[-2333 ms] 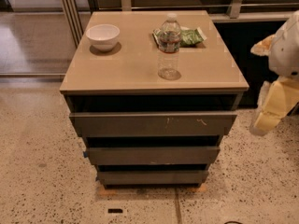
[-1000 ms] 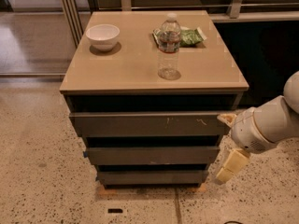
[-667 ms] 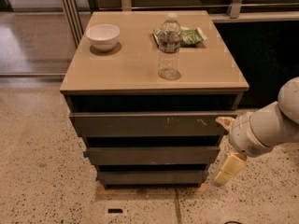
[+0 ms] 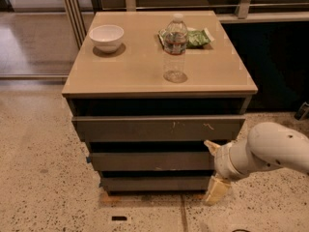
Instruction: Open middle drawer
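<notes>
The middle drawer [image 4: 152,161] is a plain dark grey-brown front, shut, between the wider scratched top front [image 4: 159,128] and the narrower bottom front [image 4: 154,183]. My gripper [image 4: 214,170] is at the cabinet's right front corner, level with the middle and bottom drawers. One cream finger [image 4: 211,146] points up toward the middle drawer's right end and the other [image 4: 216,190] hangs down near the floor. The white arm [image 4: 270,151] comes in from the right.
On the tan cabinet top [image 4: 130,62] stand a white bowl [image 4: 106,36], a clear water bottle [image 4: 175,47] and a green snack bag [image 4: 195,37]. Speckled floor [image 4: 43,178] lies in front. A dark panel and a railing are behind and to the right.
The arm has swung down from the upper right to the cabinet's right front corner, and in the last second edged slightly left toward the middle drawer.
</notes>
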